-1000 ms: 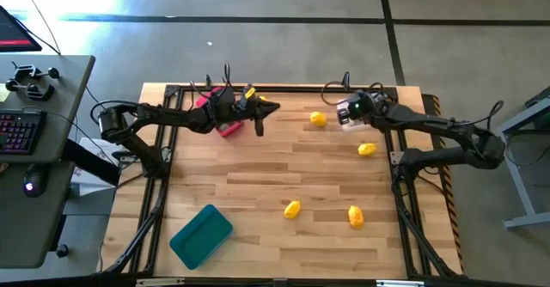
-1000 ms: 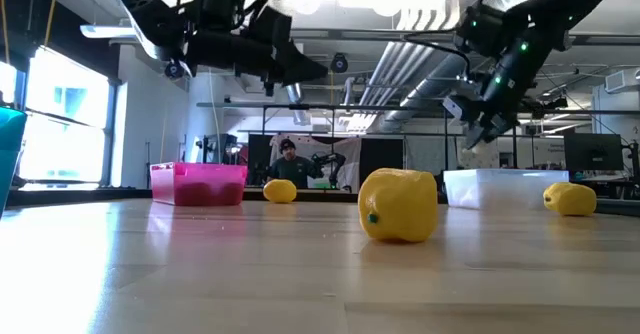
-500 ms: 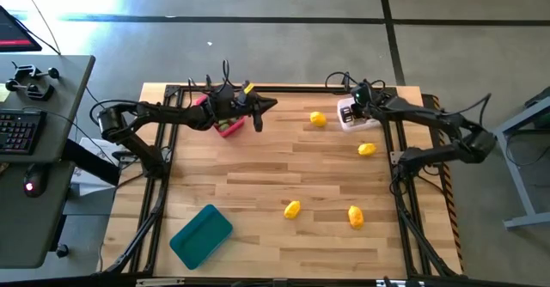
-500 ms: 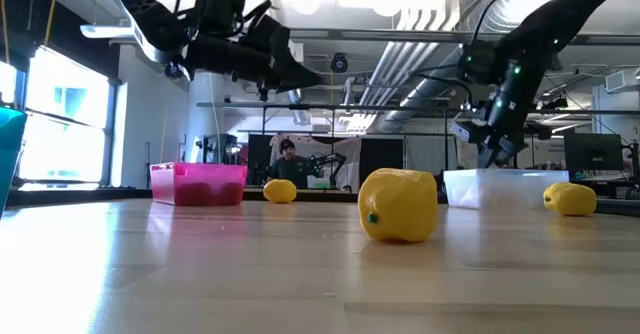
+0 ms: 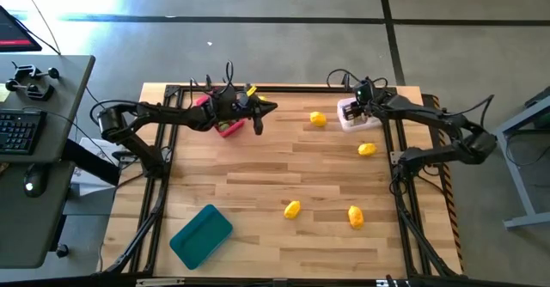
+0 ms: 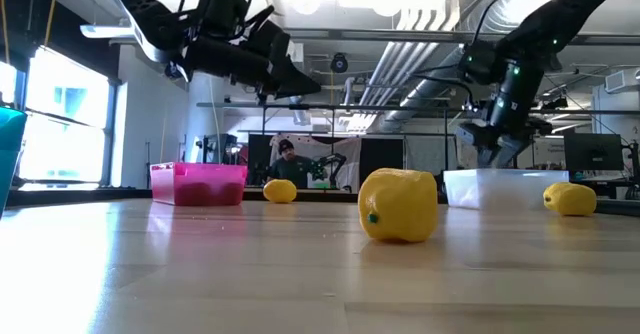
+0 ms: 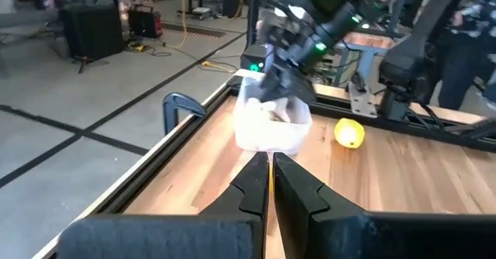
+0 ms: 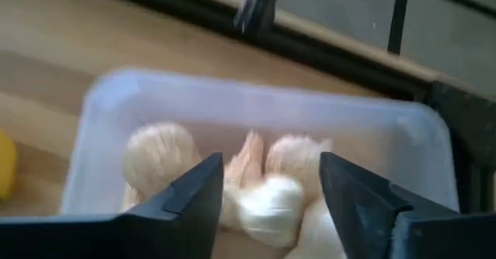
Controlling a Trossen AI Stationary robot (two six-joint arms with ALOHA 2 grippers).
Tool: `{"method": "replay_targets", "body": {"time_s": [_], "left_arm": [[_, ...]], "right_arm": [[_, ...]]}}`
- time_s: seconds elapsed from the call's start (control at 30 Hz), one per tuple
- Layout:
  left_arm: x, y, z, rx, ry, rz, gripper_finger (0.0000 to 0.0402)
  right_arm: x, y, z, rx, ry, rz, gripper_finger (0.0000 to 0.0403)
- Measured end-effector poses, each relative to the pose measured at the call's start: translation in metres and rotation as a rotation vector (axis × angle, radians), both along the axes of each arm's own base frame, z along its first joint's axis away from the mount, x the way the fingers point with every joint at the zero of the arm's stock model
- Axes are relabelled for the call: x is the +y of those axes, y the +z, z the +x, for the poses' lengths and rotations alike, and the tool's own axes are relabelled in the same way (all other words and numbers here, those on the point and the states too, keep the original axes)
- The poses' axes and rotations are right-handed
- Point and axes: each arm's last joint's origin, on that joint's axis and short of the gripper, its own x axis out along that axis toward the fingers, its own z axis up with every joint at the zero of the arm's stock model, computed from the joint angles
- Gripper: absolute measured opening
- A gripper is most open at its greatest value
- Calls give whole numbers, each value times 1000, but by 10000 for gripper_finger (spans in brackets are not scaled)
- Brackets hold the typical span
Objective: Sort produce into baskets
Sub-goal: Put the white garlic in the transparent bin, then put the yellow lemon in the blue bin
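My right gripper (image 8: 271, 189) is open, pointing down just over the whitish basket (image 5: 357, 117) at the far right. Several white garlic bulbs (image 8: 267, 193) lie in the basket (image 8: 263, 104), and my fingers stand on either side of one, apart from it. My left gripper (image 5: 268, 108) is shut and empty, held level above the table beside the pink basket (image 5: 225, 127); it shows shut in its wrist view (image 7: 270, 174). Several yellow lemons lie loose on the table: (image 5: 318, 119), (image 5: 367, 149), (image 5: 292, 209), (image 5: 355, 216).
The teal basket (image 5: 201, 234) lies at the near left, tilted against the table's lines. In the low view a lemon (image 6: 400, 206) lies close to the camera, with the pink basket (image 6: 197, 184) and whitish basket (image 6: 490, 187) behind. A person stands in the room beyond.
My right gripper has gone a little toward the table's far right corner and down, and now hangs low over the whitish basket. The left arm has kept nearly still.
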Motion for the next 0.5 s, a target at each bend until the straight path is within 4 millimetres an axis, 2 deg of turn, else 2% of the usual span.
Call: {"method": "replay_targets", "body": {"time_s": [0.17,0.3,0.4,0.5], "left_arm": [[-10,1,5,-1,-40,41,7],[-14,2,6,-7,-49,45,7],[-17,2,7,-26,-58,55,7],[-22,-6,-2,-89,-60,95,6]], "right_arm": [[-3,21,5,-41,82,-85,233],[0,36,22,-228,331,-127,235],[8,39,38,-310,537,-123,236],[18,33,50,-278,653,-111,236]]}}
